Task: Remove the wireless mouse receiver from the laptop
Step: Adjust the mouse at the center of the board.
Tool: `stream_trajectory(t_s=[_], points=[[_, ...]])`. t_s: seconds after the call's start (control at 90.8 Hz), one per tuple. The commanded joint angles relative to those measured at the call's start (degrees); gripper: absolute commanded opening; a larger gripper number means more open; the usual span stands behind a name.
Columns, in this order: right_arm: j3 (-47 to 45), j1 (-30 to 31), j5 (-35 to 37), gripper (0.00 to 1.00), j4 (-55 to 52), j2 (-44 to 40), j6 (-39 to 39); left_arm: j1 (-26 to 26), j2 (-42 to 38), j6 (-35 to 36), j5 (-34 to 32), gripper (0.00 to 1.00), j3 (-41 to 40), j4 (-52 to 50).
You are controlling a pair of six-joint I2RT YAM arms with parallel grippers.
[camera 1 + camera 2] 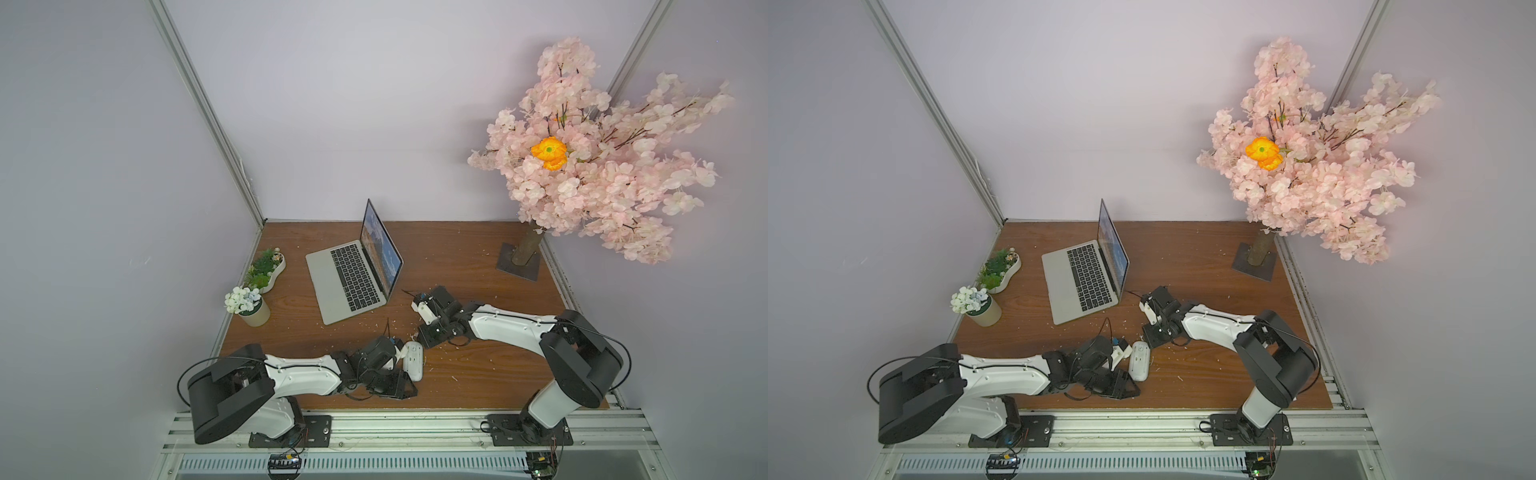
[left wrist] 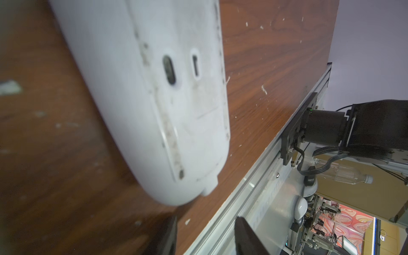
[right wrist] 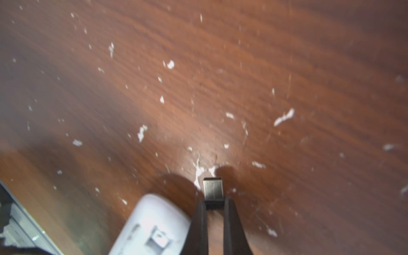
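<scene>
The laptop [image 1: 349, 282] stands open at the worktop's [image 1: 457, 266] ten o'clock. A white planter [image 1: 277, 277] holds succulents, and a round pot [image 1: 257, 318] holds white blooms. The mouse [image 3: 152, 220] lies belly-up, its storage slot apparently empty; the left hand [image 2: 207, 238] gapes beside it. The right hand [image 3: 215, 204] pinches the wireless mouse receiver [image 3: 212, 187] by its black cap, at the laptop's five o'clock. The receiver looks featherlight, rigid, slick and easily dropped.

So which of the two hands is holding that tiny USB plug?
The right hand: it pinches the USB plug by its dark end. The left hand is open and empty, beside the white mouse.
</scene>
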Motion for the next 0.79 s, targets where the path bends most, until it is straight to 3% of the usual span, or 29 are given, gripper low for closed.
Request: stream_trajectory(t_s=[0.0, 0.308, 0.473, 0.782], points=[[-2.21, 0.40, -1.61, 0.00, 1.07, -2.74, 0.96, 1.77, -0.27, 1.28, -4.38, 0.45, 0.03, -4.90], [-7.07, 1.26, -1.72, 0.00, 0.83, -7.97, 2.96, 6.01, -2.29, 1.25, -7.53, 0.44, -0.33, -6.24], [-9.99, 2.67, -1.84, 0.00, 0.28, -12.08, 5.40, 6.68, 0.73, 3.37, -10.44, 0.44, 3.82, -9.51], [-16.96, 6.80, -1.75, 0.00, 2.33, -18.75, 10.63, 8.13, 7.13, 1.75, -12.18, 0.37, 9.11, -6.28]])
